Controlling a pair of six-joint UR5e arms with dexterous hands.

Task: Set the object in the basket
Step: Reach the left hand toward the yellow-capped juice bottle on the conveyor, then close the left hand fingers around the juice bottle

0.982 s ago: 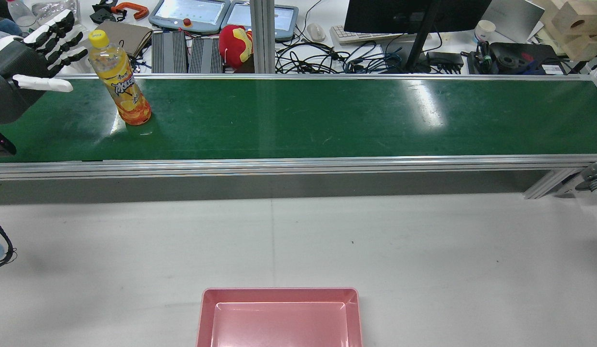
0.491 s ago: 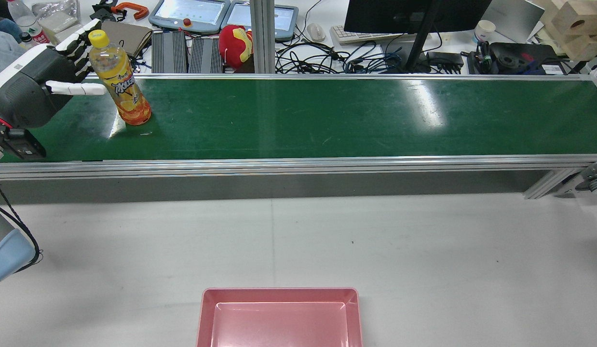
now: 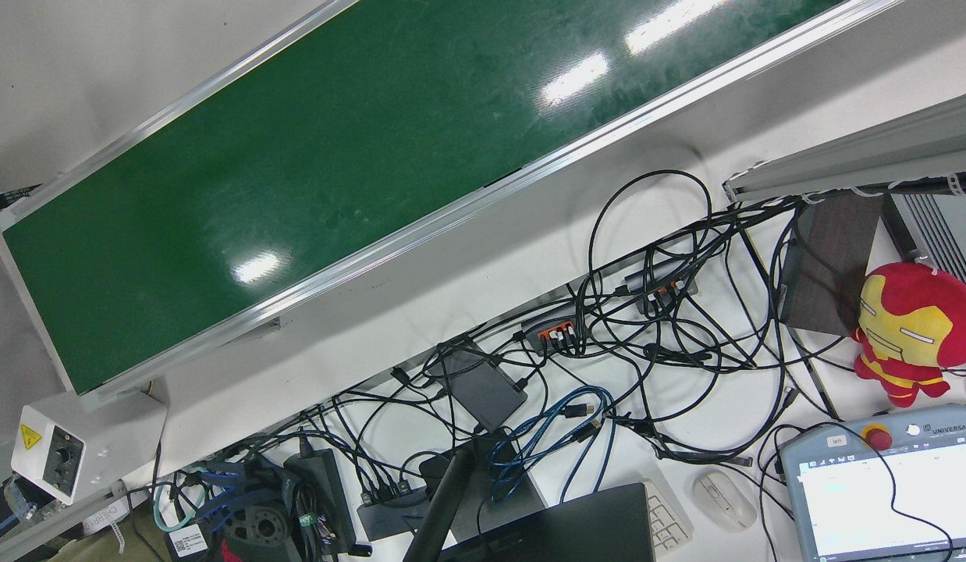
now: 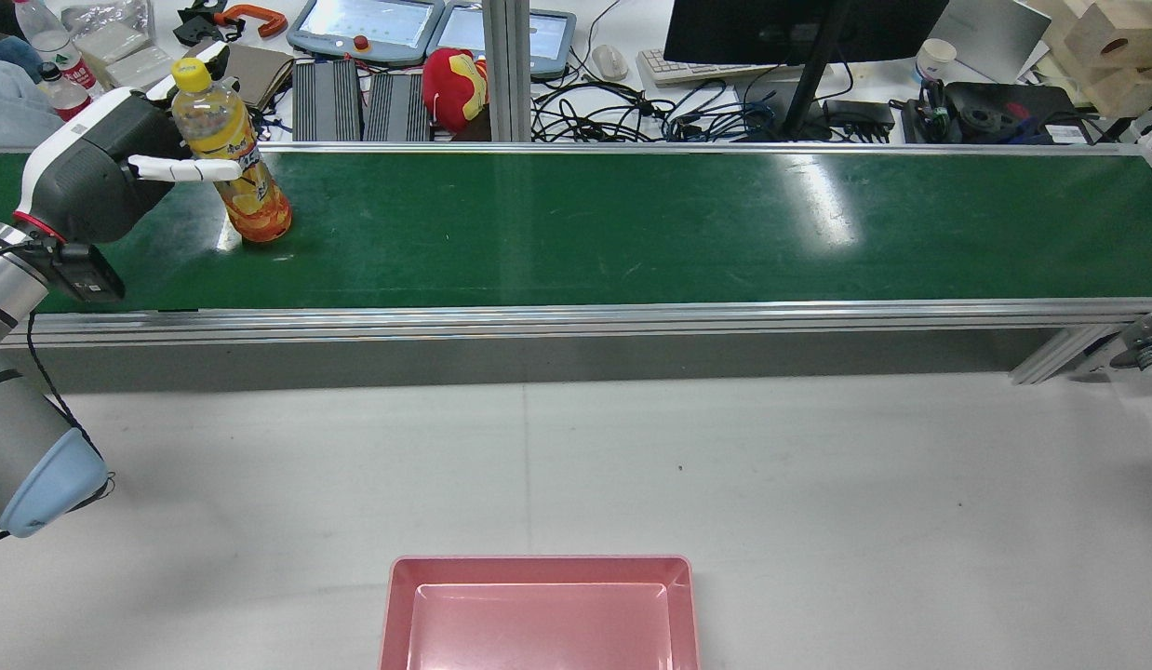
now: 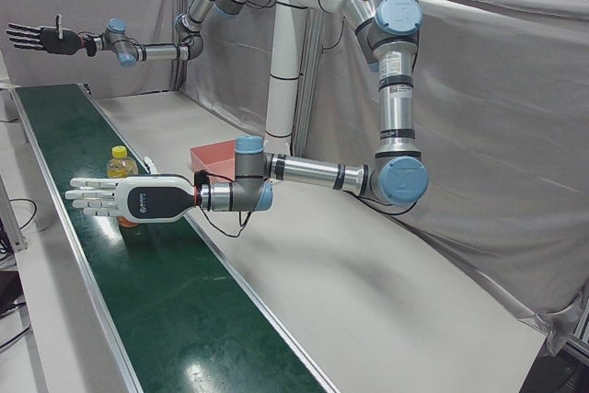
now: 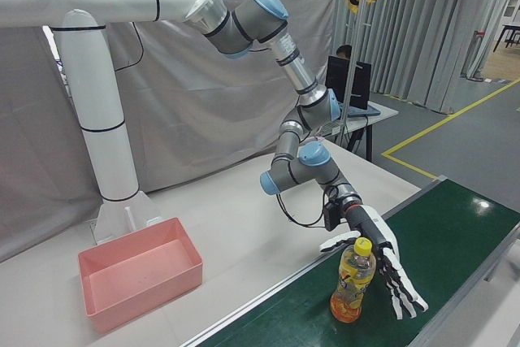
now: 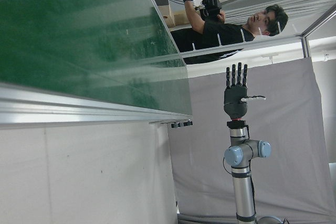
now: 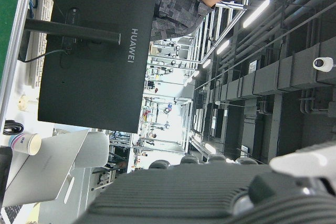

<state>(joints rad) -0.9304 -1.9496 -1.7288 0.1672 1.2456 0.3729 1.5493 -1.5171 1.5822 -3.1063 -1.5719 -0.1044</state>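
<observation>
Robot lab: conveyor belt (image 4: 632,223), teach pendants (image 4: 367,26).

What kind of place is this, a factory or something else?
Probably a robotics test lab, not a working factory. A short green conveyor belt carries just one drink bottle, a robot's left hand reaches for it, and the desk behind holds tangled cables and a monitor.

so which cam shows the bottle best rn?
Right-front view: the whole bottle stands unobstructed on the belt, with the left hand open around it. Rear view has a finger across the bottle; left-front shows only its top above the hand and a bit of its base below. The rest miss it.
</observation>
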